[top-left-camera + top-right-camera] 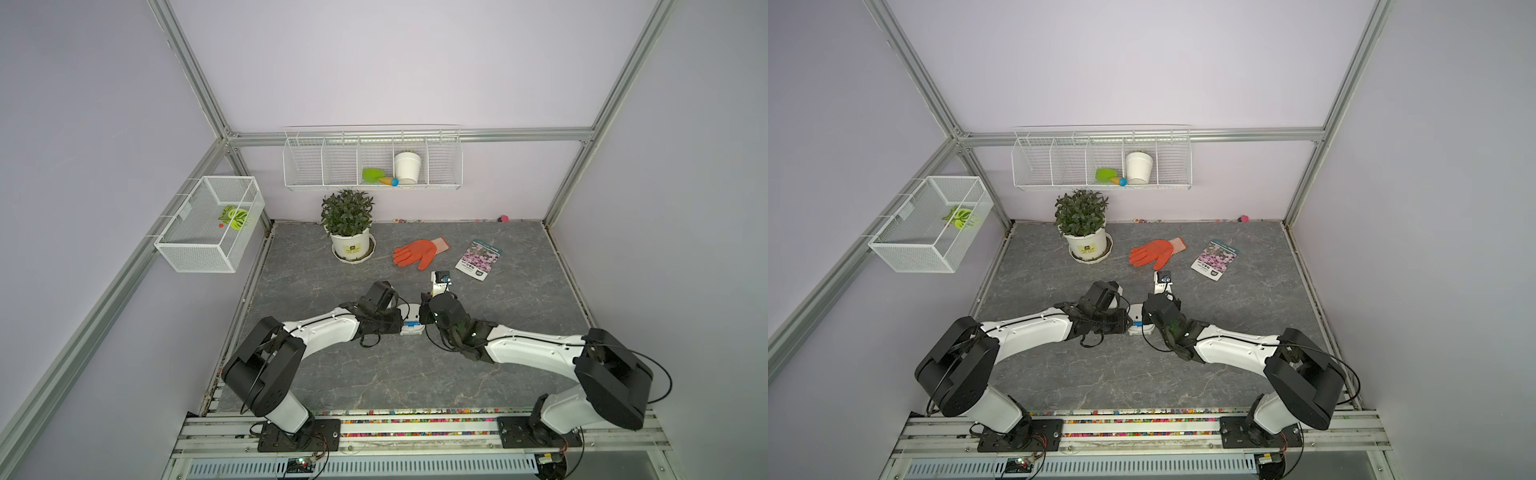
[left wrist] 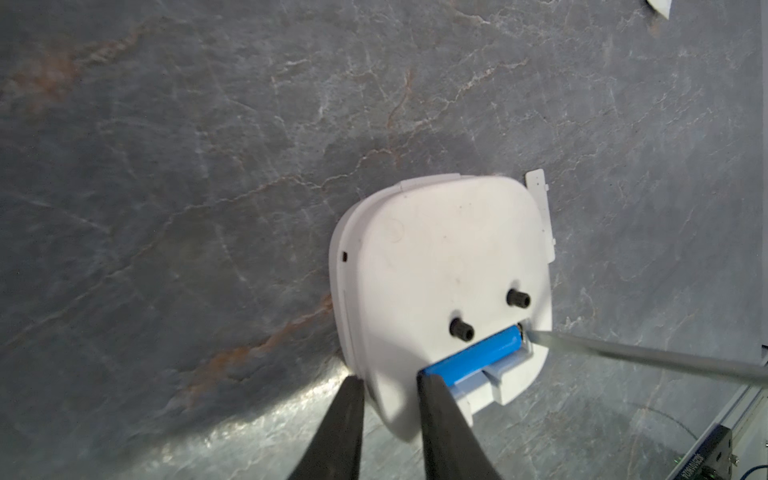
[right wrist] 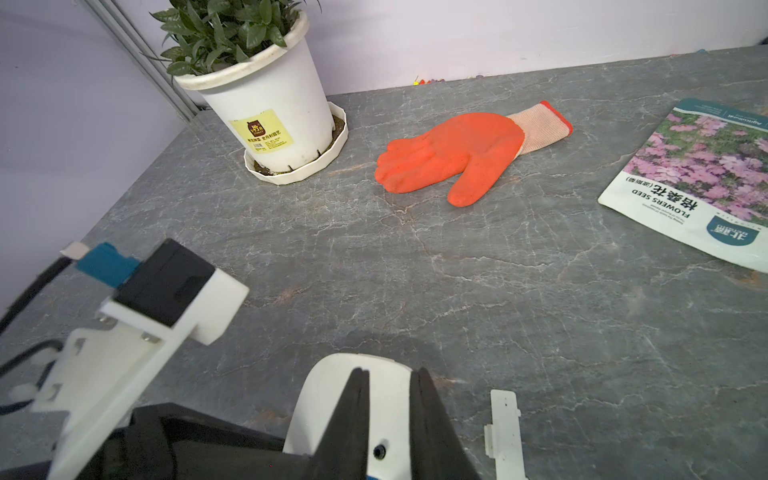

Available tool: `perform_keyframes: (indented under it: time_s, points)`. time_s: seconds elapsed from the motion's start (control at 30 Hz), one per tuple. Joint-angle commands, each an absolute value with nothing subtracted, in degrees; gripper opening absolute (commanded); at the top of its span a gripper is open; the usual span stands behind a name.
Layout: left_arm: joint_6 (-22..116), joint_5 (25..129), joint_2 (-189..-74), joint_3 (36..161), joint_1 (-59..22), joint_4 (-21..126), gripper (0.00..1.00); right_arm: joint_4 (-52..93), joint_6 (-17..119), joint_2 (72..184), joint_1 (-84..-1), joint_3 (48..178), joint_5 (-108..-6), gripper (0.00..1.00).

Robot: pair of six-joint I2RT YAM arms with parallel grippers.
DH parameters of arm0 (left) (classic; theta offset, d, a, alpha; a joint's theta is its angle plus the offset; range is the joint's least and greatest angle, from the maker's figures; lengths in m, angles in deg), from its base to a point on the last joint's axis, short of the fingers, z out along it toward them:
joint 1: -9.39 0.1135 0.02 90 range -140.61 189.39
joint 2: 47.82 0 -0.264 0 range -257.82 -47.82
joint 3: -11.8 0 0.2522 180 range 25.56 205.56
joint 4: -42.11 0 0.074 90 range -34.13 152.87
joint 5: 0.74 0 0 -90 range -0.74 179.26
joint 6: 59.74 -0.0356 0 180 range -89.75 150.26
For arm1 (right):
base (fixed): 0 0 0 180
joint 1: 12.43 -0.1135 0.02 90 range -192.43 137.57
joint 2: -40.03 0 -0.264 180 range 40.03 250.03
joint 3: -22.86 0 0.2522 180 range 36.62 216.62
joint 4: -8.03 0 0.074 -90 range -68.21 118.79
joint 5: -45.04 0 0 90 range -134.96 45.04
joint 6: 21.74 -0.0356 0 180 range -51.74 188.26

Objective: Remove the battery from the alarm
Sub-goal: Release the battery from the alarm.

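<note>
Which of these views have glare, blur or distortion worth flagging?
Left wrist view: bright glare on the tabletop near the camera, and a smeared grey streak beside the sharp battery. Right wrist view: the glove is crisp. Both top views: evenly lit, no hard shadows; frame posts splay from wide-angle perspective.

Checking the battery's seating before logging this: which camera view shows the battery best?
The left wrist view: the battery lies close up in the open recess of the alarm. Both top views show only a small blue speck; the right wrist view barely shows it.
</note>
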State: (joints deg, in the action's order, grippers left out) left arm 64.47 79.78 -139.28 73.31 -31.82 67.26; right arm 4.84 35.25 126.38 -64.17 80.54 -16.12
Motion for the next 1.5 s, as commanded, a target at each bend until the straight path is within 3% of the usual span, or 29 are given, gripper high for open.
perform_keyframes:
  time_s: [0.0, 0.33, 0.87, 1.47]
  points:
    - [64.0, 81.4, -140.8, 73.1, -31.7, 68.7, 0.25, 6.6, 36.3, 128.2, -64.5, 81.8, -13.5, 0.0]
    - [64.1, 80.4, -141.1, 73.1, -31.7, 68.5, 0.22, 9.8, 26.6, 128.4, -64.5, 81.8, -14.1, 0.0]
    - [65.3, 78.9, -140.8, 72.6, -31.7, 67.5, 0.2, 1.8, 12.8, 121.3, -59.5, 77.4, -23.2, 0.0]
    - [66.6, 74.1, -138.4, 70.4, -31.7, 64.5, 0.2, 16.8, 17.5, 121.2, -62.7, 78.9, -12.3, 0.0]
